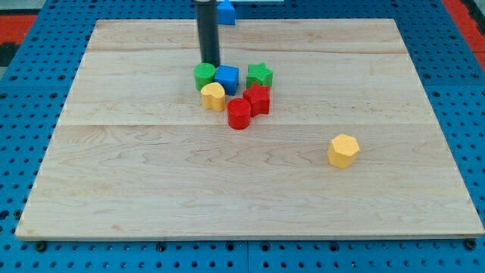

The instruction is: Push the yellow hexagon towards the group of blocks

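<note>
The yellow hexagon (pixel 343 150) lies alone on the wooden board (pixel 151 189), at the view's right, below the middle. The group of blocks sits near the view's top centre: a green cylinder (pixel 204 76), a blue cube (pixel 226 78), a green star (pixel 259 74), a yellow block with a rounded top (pixel 214 96), a red star-like block (pixel 258 99) and a red cylinder (pixel 239 114). My tip (pixel 211 64) stands just above the group, touching or almost touching the green cylinder and blue cube. It is far to the upper left of the yellow hexagon.
The board lies on a blue perforated table (pixel 23 114). A blue part (pixel 226 10) shows behind the rod at the view's top edge. Red areas show at the top corners.
</note>
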`<action>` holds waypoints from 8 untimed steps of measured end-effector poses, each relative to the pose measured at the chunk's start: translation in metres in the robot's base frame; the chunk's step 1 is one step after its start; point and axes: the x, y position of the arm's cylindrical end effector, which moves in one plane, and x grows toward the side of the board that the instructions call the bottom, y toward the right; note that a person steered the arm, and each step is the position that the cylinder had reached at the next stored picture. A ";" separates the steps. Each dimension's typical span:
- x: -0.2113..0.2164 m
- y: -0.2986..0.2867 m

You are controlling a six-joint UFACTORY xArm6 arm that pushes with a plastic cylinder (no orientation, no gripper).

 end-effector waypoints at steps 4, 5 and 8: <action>-0.003 0.213; 0.072 0.241; 0.197 0.184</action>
